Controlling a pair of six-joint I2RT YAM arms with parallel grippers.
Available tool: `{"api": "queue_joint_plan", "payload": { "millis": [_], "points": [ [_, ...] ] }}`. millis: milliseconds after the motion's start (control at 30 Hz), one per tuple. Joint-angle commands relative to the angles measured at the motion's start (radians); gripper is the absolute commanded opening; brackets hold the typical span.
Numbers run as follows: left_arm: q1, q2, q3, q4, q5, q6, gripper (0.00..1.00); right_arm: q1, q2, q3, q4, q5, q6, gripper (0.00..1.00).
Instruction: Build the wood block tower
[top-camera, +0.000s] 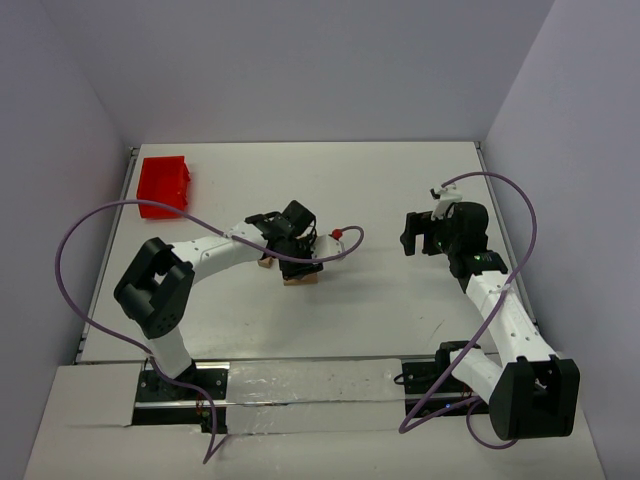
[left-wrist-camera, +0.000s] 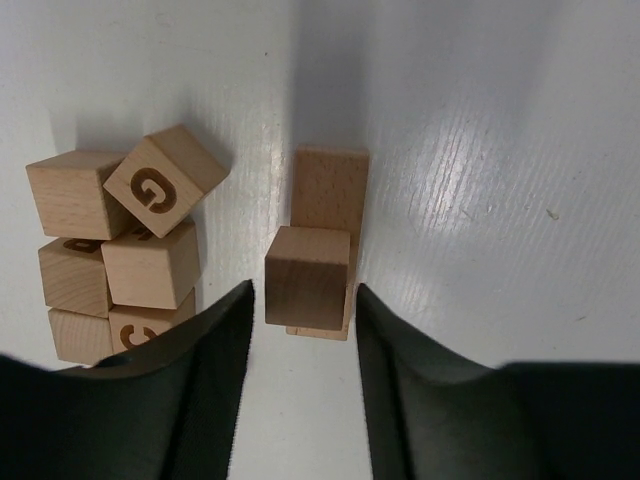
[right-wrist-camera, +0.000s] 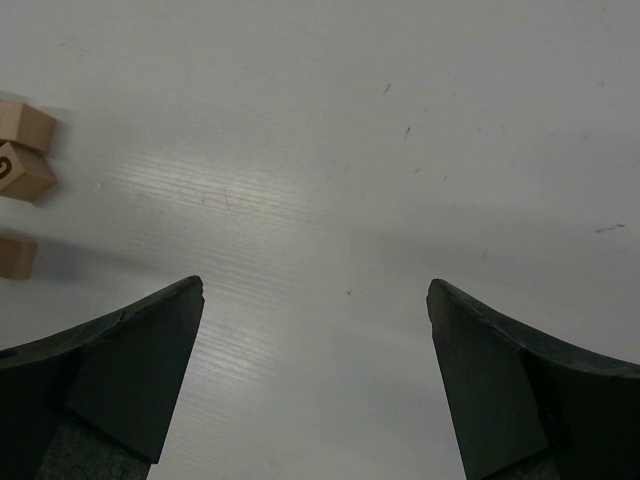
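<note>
Lift left gripper (left-wrist-camera: 304, 305) straight up, jaws released with slim gaps either side of the wood block tower (left-wrist-camera: 330, 190) on the tabletop (top-camera: 380, 200), clear of loose cubes (left-wrist-camera: 150, 265) just beside; keep right gripper (right-wrist-camera: 315, 290) parked, jaws wide, empty.

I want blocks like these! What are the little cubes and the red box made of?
The cubes look like bare, matt pale wood: fine grain specks show. The red box is probably smooth plastic, judging by its even bright colour, but it is too small to be sure.
</note>
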Motion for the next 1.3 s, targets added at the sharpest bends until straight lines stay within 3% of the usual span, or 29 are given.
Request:
{"api": "queue_joint_plan", "payload": {
  "millis": [0,33,67,133,167,500,767,967,1033,1267],
  "points": [
    [-0.008,0.004,0.008,0.008,0.034,0.011,0.62,-0.005,-0.01,0.047,0.009,0.014,-0.001,1.0],
    [-0.008,0.003,0.008,0.001,0.035,0.011,0.64,-0.005,-0.01,0.047,0.009,0.014,0.0,1.0],
    [-0.009,-0.004,0.014,-0.005,0.039,0.012,0.8,-0.005,-0.011,0.047,0.011,0.014,0.0,1.0],
    [-0.009,-0.013,0.023,-0.014,0.041,0.011,0.89,-0.006,-0.008,0.049,0.011,0.012,0.001,1.0],
    [-0.008,-0.024,0.039,-0.033,0.047,0.011,0.99,-0.005,-0.005,0.049,0.011,0.011,0.003,1.0],
    [-0.002,-0.237,0.142,-0.106,0.037,-0.035,0.99,-0.005,0.017,0.053,0.013,0.005,0.009,1.0],
    [0.067,-0.47,0.002,0.056,-0.054,-0.184,0.99,-0.005,0.016,0.051,0.014,0.014,0.009,1.0],
    [0.243,-0.468,-0.044,0.033,0.004,-0.257,0.98,-0.005,0.011,0.048,0.01,0.017,0.008,1.0],
    [0.312,-0.394,0.007,-0.012,0.029,-0.33,0.84,-0.005,0.019,0.051,0.004,0.014,0.008,1.0],
    [0.327,-0.405,-0.147,0.149,-0.21,-0.467,0.9,-0.005,0.026,0.055,-0.003,0.014,0.002,1.0]
  ]
}}
